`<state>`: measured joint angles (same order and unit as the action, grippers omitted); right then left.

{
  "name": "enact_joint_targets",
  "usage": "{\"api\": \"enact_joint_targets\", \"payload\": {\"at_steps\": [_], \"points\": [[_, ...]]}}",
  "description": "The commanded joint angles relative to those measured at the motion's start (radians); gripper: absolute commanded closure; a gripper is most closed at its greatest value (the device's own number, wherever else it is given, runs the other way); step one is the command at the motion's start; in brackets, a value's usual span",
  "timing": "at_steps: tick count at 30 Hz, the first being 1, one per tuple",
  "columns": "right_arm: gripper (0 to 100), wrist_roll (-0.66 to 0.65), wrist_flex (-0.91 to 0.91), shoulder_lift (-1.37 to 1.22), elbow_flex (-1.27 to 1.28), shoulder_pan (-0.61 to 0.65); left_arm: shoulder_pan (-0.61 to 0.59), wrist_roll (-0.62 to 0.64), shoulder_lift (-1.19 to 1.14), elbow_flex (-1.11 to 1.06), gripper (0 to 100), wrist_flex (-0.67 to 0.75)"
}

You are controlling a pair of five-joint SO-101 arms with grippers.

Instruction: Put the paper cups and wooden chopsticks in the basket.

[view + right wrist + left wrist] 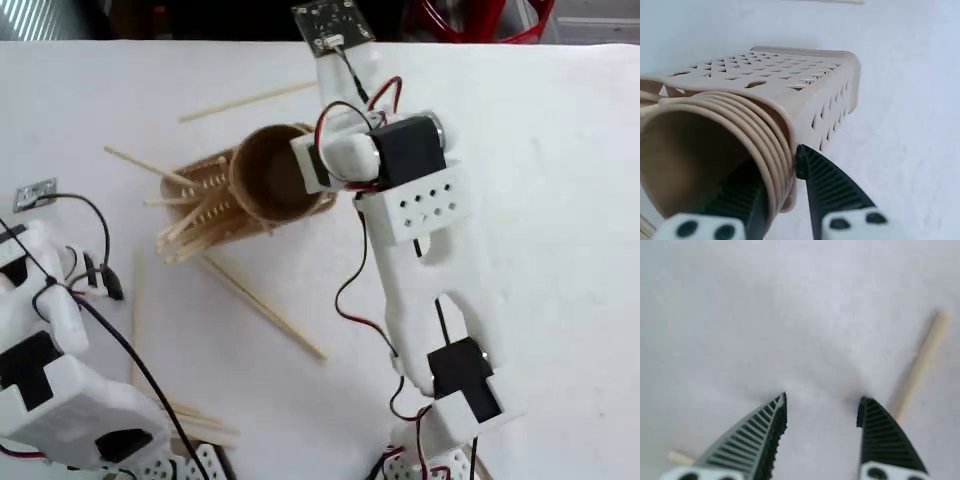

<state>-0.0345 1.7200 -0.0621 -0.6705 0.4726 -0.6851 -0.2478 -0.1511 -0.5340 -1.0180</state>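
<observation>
Your right gripper [782, 167] pinches the rims of the nested brown paper cups [705, 145] inside the upright beige perforated basket [805, 75], at ten o'clock on the white table [560, 150]. Your left gripper [822, 407] gapes wide and empty beside a pale wooden chopstick [920, 365].

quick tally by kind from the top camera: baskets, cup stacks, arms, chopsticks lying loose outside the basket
basket: 1
cup stack: 1
arms: 2, the right arm and the left arm
loose chopsticks: at least 4; those by the left arm overlap, so no exact count
total: at least 8
</observation>
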Motion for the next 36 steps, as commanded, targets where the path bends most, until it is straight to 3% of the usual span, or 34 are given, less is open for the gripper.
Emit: {"api": "enact_joint_targets", "payload": {"at_steps": [1, 10, 20, 30, 36], "points": [[98.1, 0.006, 0.001, 0.065, 0.02, 0.028, 0.117, -0.029, -0.001, 0.103, 76, 0.034], [98.1, 0.014, 0.001, 0.077, 0.147, 0.082, 0.367, 0.003, -0.001, 0.374, 76, -0.103], [98.1, -0.012, -0.001, 0.209, 0.261, 0.154, 0.472, 0.049, 0.008, 0.523, 76, -0.13], [98.1, -0.015, -0.001, 0.277, 0.269, 0.159, 0.553, 0.046, 0.007, 0.809, 76, -0.474], [95.3, -0.017, -0.001, 0.272, 0.302, 0.116, 0.619, 0.048, -0.024, 0.887, 76, -0.528]]}}
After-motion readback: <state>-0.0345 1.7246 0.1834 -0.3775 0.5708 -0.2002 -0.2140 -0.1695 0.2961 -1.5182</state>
